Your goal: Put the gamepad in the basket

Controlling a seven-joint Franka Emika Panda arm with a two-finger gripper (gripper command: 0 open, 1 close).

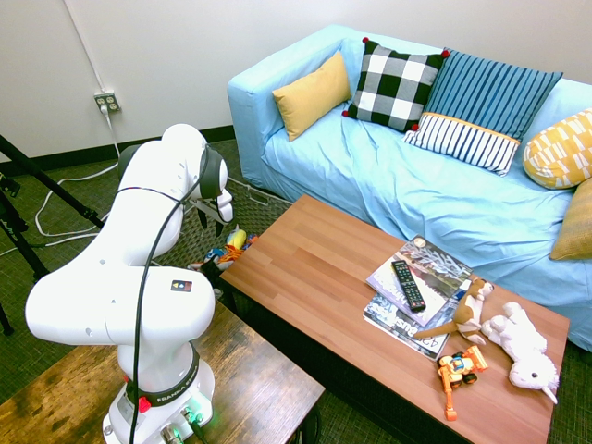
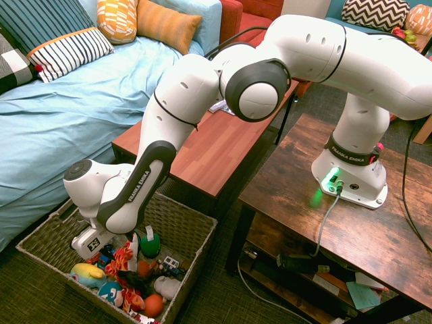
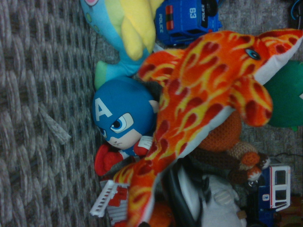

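The grey-brown woven basket [image 2: 197,228] stands on the floor between the sofa and the coffee table, and its woven wall [image 3: 38,94] fills one side of the wrist view. My gripper [image 2: 101,251] hangs above the basket, well over the toys. A black curved object with a pale patch, which looks like the gamepad [image 3: 187,201], shows in the wrist view, partly under an orange flame-patterned plush [image 3: 203,94]. No view shows whether it is held or lying loose. In the first exterior view the gripper is partly visible, and some of the basket's toys show.
The basket holds several toys: a blue masked plush head [image 3: 118,118], a blue police car [image 3: 187,21] and a green toy [image 2: 150,244]. On the wooden coffee table [image 1: 314,277] lie a black remote [image 1: 408,285] on magazines, plush animals and an orange toy. A blue sofa [image 1: 407,194] stands behind it.
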